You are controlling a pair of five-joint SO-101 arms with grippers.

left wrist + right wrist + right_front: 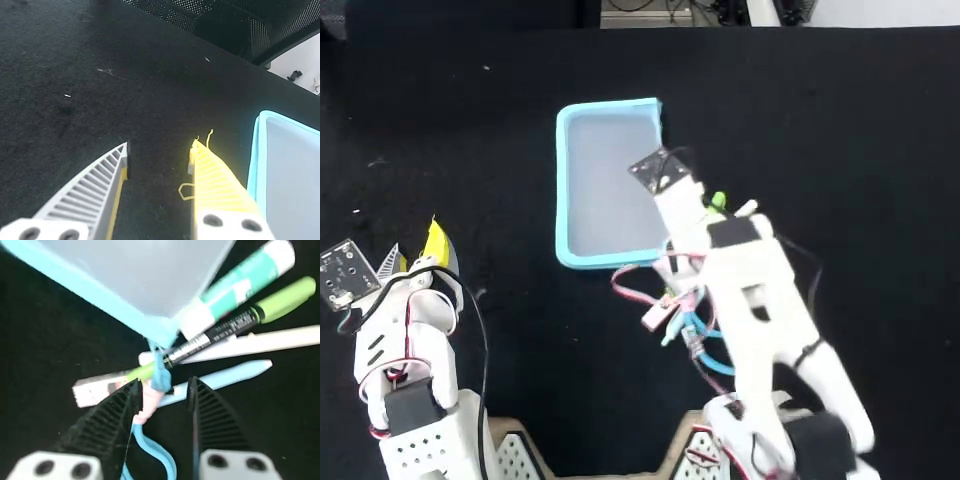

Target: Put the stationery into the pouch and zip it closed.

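Hovering my right tool [163, 385], spread, over the pens [225, 329] lying loose at the near corner of the pouch [605, 180], mid-bench. I judge them light, stiff, slippery: grip mid-barrel. The pouch looks limp. My left tool [160, 146] is spread, empty.

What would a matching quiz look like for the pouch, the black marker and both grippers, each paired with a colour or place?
Things:
1. pouch
2. black marker
3. left gripper
4. right gripper

Colour or place:
A. open, just above the pens
B. light blue edging
C. lime green cap
D. open, over bare black table

Pairs: 1-B, 2-C, 3-D, 4-A
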